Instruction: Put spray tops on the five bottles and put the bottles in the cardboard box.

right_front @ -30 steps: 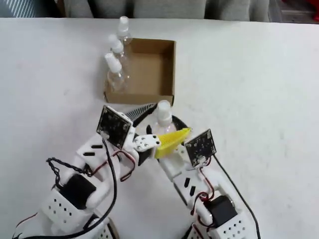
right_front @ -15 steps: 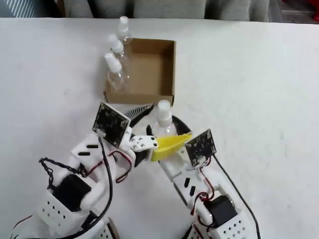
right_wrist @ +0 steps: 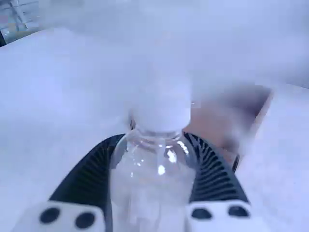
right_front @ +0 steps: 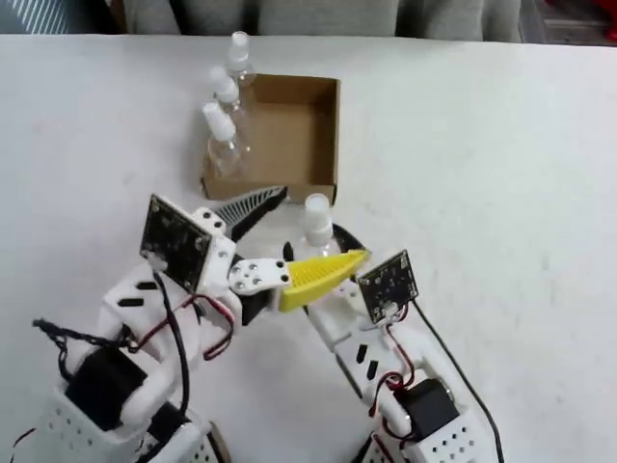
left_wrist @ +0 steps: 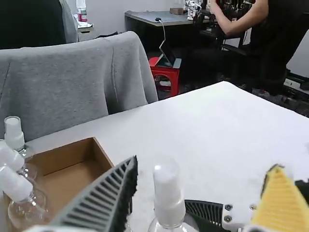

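Presumably for boxing, the capped bottle (right_front: 315, 217) is clamped upright by the right tool (right_wrist: 155, 145) (the left tool (right_front: 323, 224) gapes open).

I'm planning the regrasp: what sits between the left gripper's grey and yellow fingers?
The spray-topped bottle, clamped by the right gripper, stands between the grey finger and yellow finger of the open left gripper; the left wrist view shows it.

Wide open: the left gripper (right_front: 325, 224), one black ribbed finger (right_front: 249, 205) and one yellow plastic finger (right_front: 318, 273), is held low with its jaws spread. Beside it, the white right arm (right_front: 386, 357) angles forward, its right gripper (right_wrist: 157, 145) clamped on a clear plastic bottle (right_wrist: 154, 186).
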`<state>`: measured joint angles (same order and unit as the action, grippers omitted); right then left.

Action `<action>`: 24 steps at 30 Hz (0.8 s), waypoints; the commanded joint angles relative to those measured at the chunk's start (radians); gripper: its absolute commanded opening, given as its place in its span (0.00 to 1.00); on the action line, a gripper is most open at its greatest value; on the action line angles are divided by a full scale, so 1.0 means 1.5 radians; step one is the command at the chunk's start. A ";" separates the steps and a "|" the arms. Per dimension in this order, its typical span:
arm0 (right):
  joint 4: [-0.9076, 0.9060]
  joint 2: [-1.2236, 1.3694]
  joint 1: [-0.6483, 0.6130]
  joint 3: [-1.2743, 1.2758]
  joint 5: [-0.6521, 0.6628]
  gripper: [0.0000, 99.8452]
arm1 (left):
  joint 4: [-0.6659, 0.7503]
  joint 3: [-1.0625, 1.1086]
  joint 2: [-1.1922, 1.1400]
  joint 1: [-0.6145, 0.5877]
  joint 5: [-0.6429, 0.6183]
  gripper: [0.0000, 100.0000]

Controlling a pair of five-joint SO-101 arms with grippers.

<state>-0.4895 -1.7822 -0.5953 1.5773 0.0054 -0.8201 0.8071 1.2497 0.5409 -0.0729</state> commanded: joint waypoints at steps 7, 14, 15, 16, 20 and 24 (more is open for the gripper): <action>0.005 -0.004 0.009 -0.008 0.008 0.02 | -0.062 -0.103 0.008 -0.070 0.007 0.02; 0.038 -0.004 0.027 -0.008 0.009 0.02 | -0.062 0.006 0.008 -0.232 0.003 0.08; 0.057 -0.004 0.041 -0.008 0.009 0.02 | -0.062 0.026 0.010 -0.248 0.003 0.08; 0.078 -0.004 0.054 -0.008 0.010 0.02 | -0.063 0.049 0.020 -0.263 0.003 0.08; 0.148 0.002 0.085 -0.010 0.010 0.02 | -0.036 0.178 0.114 -0.295 0.003 0.08; 0.174 0.002 0.092 -0.036 0.010 0.02 | -0.028 0.288 0.247 -0.305 0.006 0.08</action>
<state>-0.2654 -1.7822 -0.4803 1.5773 0.0084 -0.8938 1.1661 1.4860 0.1005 -0.0729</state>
